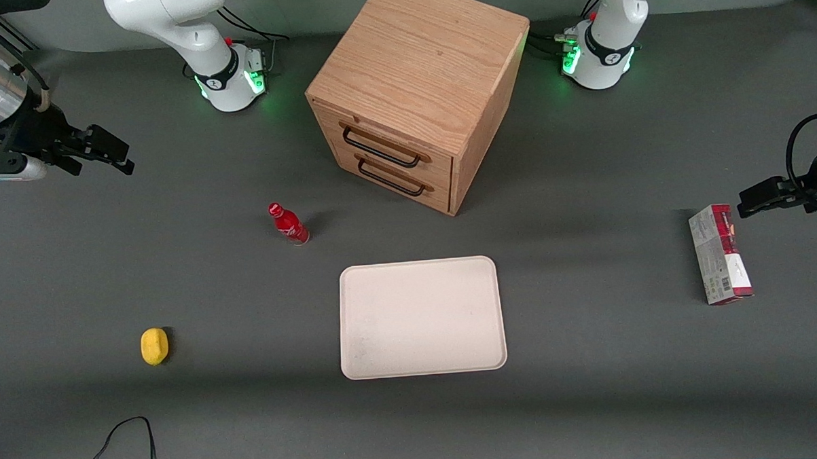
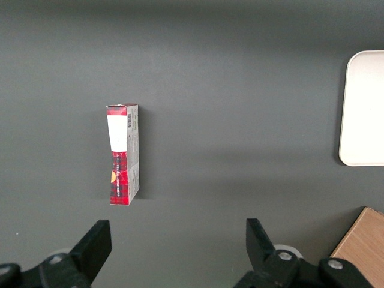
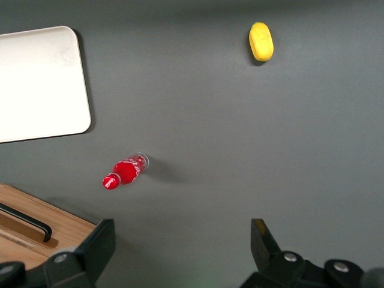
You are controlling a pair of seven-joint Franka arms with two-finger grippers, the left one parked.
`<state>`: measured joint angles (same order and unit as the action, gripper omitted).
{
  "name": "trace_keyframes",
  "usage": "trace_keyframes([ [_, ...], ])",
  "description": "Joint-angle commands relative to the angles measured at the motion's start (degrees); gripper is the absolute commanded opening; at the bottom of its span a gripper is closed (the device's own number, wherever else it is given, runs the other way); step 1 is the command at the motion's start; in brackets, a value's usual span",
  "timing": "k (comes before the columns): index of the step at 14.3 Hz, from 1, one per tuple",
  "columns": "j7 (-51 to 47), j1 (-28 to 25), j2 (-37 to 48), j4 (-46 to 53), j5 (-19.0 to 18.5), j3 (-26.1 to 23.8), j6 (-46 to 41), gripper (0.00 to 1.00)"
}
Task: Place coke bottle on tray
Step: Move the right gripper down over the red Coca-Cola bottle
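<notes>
The coke bottle [image 1: 289, 224], small and red with a red cap, stands on the grey table between the wooden cabinet and the yellow object; it also shows in the right wrist view [image 3: 125, 171]. The tray [image 1: 422, 317], flat and cream-white, lies nearer the front camera than the cabinet and holds nothing; a corner of it shows in the right wrist view [image 3: 42, 84]. My right gripper [image 1: 115, 155] hangs high at the working arm's end of the table, well away from the bottle. It is open and empty [image 3: 183, 240].
A wooden drawer cabinet [image 1: 417, 93] with two black handles stands at the table's middle, farther from the camera than the tray. A yellow lemon-like object [image 1: 154, 346] lies toward the working arm's end. A red-and-white carton [image 1: 720, 253] lies toward the parked arm's end.
</notes>
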<state>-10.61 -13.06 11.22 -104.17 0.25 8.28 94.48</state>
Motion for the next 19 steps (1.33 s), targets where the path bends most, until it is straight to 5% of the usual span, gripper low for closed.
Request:
trace_keyframes([
  [1,1.3,-0.2,-2.3,2.8,1.0,0.2,-1.4,1.00],
  [4,-1.0,-0.5,-5.7,5.9,1.7,-2.2,-1.5,1.00],
  [9,-17.2,-0.5,-9.4,5.1,3.3,-14.3,0.4,1.00],
  [19,-18.3,-0.8,-10.2,-23.5,2.9,-17.3,33.1,1.00],
])
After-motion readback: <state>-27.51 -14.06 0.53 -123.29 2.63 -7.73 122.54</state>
